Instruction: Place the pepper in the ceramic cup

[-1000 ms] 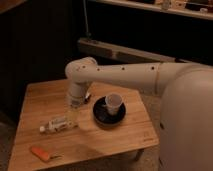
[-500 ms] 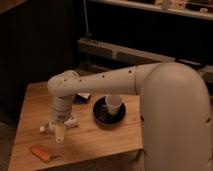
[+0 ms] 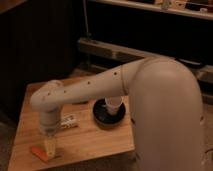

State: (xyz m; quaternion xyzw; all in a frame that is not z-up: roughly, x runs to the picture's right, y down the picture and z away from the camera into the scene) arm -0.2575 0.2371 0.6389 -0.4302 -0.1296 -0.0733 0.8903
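While the white arm bends over the wooden counter (image 3: 95, 141), its pincer (image 3: 50, 146) hangs open at the near left corner, right over the orange pepper (image 3: 37, 151) lying flat there. Well off to the right, the ceramic cup (image 3: 114, 105) stands inside a black bowl (image 3: 102, 120).

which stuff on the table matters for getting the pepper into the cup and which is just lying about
For the job: pepper, ceramic cup, open pincer well above the pepper.
Lying about: black bowl, white tube, both on the table.
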